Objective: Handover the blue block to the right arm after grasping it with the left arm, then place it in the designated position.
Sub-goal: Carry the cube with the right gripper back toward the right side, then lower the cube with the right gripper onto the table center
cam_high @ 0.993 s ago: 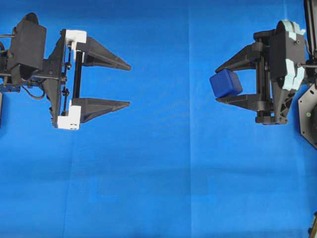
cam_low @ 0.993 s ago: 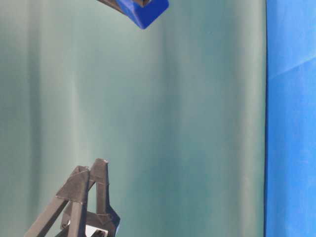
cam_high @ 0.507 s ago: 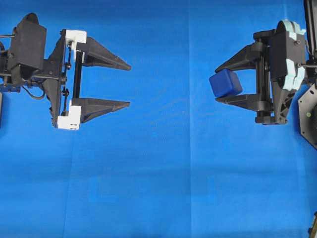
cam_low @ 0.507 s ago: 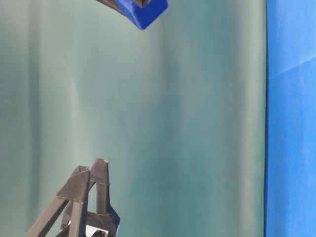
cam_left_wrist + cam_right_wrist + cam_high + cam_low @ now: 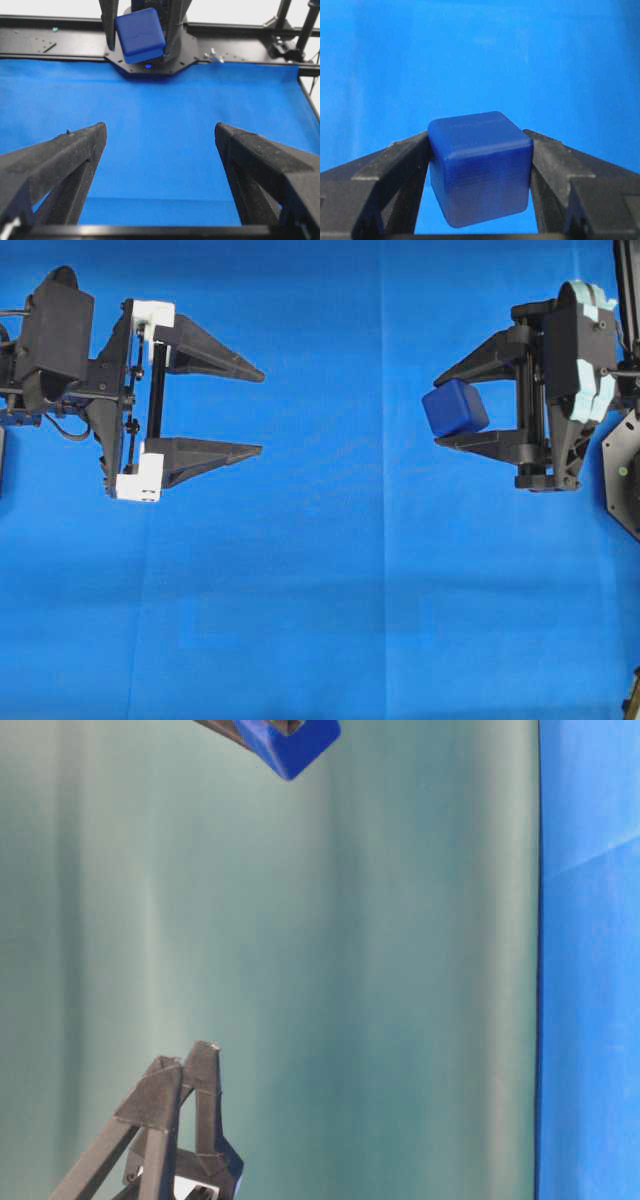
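Bright blue cloth [image 5: 330, 600] covers whole table, faint fold lines. Right gripper [image 5: 448, 408] pinches blue block [image 5: 455, 408] above cloth. Left gripper [image 5: 255, 410] wide open, empty, well apart from block. Green curtain [image 5: 350, 980] behind.

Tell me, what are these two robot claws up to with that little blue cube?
The right gripper is clamped on the blue block, holding it between its two black fingers above the blue cloth. The left gripper, the one with white brackets, sits across from it with its jaws wide open and empty. So the block is already in the right arm's grasp and has not yet been set down.
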